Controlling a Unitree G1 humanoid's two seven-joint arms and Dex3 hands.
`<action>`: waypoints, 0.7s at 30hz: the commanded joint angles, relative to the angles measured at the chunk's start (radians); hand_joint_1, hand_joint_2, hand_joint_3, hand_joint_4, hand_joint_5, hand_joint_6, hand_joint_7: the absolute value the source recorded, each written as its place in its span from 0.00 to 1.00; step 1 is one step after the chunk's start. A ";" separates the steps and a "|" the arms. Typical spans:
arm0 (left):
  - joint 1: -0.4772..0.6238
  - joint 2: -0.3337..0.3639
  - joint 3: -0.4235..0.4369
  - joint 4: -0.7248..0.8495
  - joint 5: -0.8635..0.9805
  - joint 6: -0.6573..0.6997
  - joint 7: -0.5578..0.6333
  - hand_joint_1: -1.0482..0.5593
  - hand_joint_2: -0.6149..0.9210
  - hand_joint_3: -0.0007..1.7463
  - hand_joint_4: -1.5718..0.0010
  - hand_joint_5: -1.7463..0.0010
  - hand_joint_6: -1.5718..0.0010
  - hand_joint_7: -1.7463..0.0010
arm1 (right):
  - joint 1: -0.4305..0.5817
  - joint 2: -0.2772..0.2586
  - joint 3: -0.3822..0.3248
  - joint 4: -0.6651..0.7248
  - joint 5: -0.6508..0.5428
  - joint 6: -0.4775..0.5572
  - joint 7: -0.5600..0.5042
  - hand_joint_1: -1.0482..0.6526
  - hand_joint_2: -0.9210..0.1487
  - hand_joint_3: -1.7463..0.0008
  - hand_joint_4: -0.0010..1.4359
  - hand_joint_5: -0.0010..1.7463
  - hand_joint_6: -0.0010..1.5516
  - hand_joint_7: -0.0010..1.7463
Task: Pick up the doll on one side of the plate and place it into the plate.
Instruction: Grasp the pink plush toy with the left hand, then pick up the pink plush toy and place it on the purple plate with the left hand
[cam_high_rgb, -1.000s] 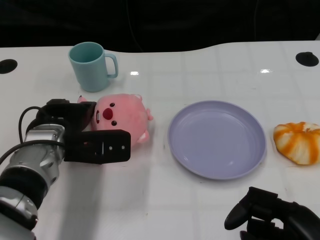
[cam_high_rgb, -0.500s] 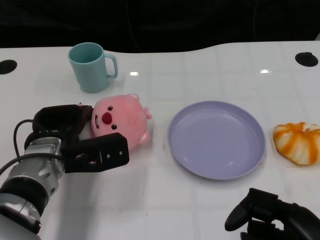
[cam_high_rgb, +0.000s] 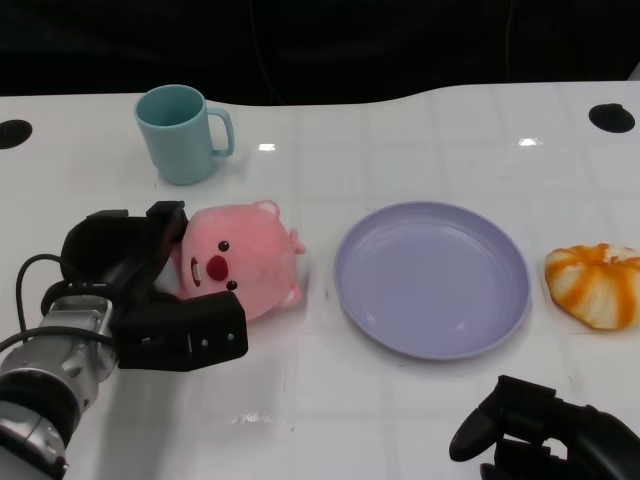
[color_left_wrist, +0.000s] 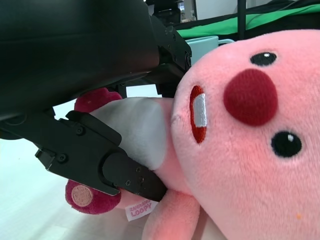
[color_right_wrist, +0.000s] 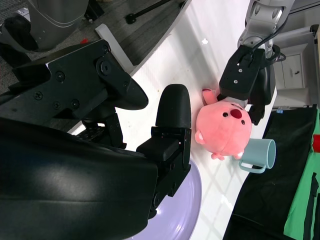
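The pink plush doll (cam_high_rgb: 245, 265) lies left of the lilac plate (cam_high_rgb: 430, 345), tipped on its side with its face turned toward me. My left hand (cam_high_rgb: 150, 300) grips it: black fingers (color_left_wrist: 100, 150) press against the white belly of the doll (color_left_wrist: 250, 125), one part of the hand behind it and one in front. The right wrist view shows the same hold on the doll (color_right_wrist: 225, 122) from across the table, over the plate (color_right_wrist: 185, 215). My right hand (cam_high_rgb: 545, 435) rests low at the near right, holding nothing, its fingers (color_right_wrist: 172, 115) apart and loosely bent.
A light blue mug (cam_high_rgb: 180, 135) stands behind the doll at the far left. An orange-and-white plush (cam_high_rgb: 595, 285) lies right of the plate. Two black round holes (cam_high_rgb: 14, 132) (cam_high_rgb: 612, 117) sit at the table's far corners.
My left hand has drawn a little toward me and closed tighter round the doll, which has rolled so that its face points down and left. The right hand has not moved.
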 joint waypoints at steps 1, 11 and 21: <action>0.043 0.034 0.009 -0.010 -0.014 -0.014 -0.023 0.53 0.99 0.12 0.47 0.00 0.63 0.00 | 0.009 -0.007 -0.007 -0.023 0.008 0.018 -0.005 0.57 0.25 0.40 0.45 1.00 0.32 0.79; 0.064 0.064 0.131 -0.181 -0.143 -0.082 -0.108 0.57 0.80 0.45 0.43 0.00 0.55 0.00 | 0.009 -0.002 -0.015 -0.033 0.021 0.041 -0.014 0.57 0.23 0.40 0.44 1.00 0.32 0.80; 0.066 0.059 0.175 -0.339 -0.166 -0.065 -0.178 0.56 0.72 0.54 0.40 0.00 0.53 0.00 | -0.015 -0.001 -0.012 -0.003 0.021 0.038 -0.012 0.57 0.23 0.41 0.44 1.00 0.31 0.80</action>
